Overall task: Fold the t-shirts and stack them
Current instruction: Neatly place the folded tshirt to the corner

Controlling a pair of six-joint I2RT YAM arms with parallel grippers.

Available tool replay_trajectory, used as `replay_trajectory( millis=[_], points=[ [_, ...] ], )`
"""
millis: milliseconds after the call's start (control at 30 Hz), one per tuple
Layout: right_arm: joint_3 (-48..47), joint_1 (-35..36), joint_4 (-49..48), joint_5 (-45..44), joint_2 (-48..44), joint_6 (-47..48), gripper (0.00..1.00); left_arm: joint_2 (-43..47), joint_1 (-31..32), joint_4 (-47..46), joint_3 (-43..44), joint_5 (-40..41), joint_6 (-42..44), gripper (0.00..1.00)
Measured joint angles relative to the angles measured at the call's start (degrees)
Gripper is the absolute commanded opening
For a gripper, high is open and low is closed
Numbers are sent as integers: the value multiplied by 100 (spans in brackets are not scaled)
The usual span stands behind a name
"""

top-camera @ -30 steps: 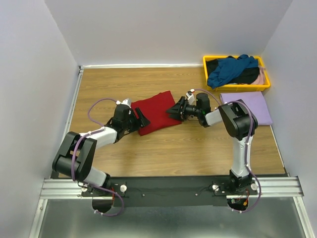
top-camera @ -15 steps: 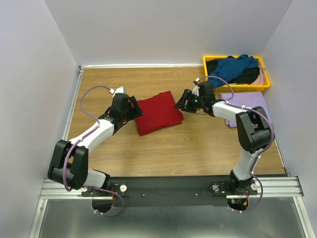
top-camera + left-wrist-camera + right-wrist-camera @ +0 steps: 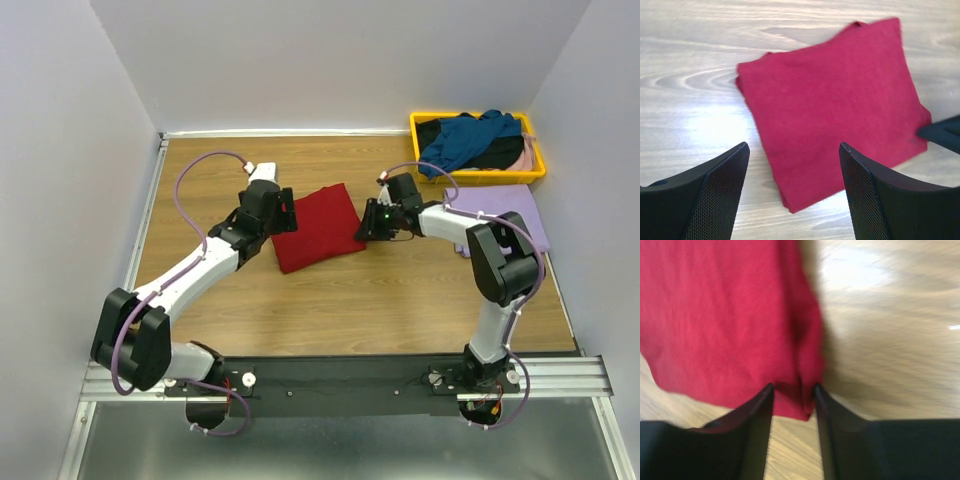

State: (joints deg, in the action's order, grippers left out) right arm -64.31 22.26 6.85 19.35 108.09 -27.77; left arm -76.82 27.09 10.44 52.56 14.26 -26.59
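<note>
The dark red t-shirt (image 3: 318,226) lies folded on the tabletop (image 3: 330,300). Left claw (image 3: 792,146) released beside it; right claw (image 3: 792,388) straddles its edge — clenched or not, I cannot tell. Catching one layer only could unfold it.

my left arm (image 3: 185,280) and right arm (image 3: 492,300) share one look: white link shells, black joint housings, a lilac cable (image 3: 190,180) looping along each. the left tool (image 3: 792,150) has broad matte black fingers (image 3: 720,200) with fine mesh-textured inner faces. the right tool (image 3: 794,388) has plain black, slightly glossy ones.
</note>
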Motion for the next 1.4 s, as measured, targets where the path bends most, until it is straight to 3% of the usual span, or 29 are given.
replay_trajectory(
  millis=[100, 233, 433, 600, 967, 1133, 1267, 1400],
  points=[
    [0, 332, 42, 7, 20, 39, 30, -2, 251, 0, 26, 74, 221, 80],
    [0, 776, 90, 59, 24, 17, 29, -4, 457, 0, 26, 92, 433, 80],
    [66, 990, 267, -96, -87, 2, 46, -4, 868, -109, 24, 142, 935, 81],
    [85, 634, 643, -570, -522, 42, 62, -157, 1440, -306, 52, 157, 1386, 81],
    [350, -636, 953, -999, -863, -142, 68, -2354, 3082, 15, 1062, 660, 2441, 79],
    [387, -684, 999, -894, -863, -210, 68, -2846, 3226, 260, 1189, 824, 2599, 75],
    [387, -684, 999, -782, -861, -216, 68, -3027, 3213, 317, 1353, 1003, 2660, 66],
    [387, -684, 999, -664, -839, -216, 68, -3171, 3209, 332, 1447, 1209, 2706, 65]
  ],
)
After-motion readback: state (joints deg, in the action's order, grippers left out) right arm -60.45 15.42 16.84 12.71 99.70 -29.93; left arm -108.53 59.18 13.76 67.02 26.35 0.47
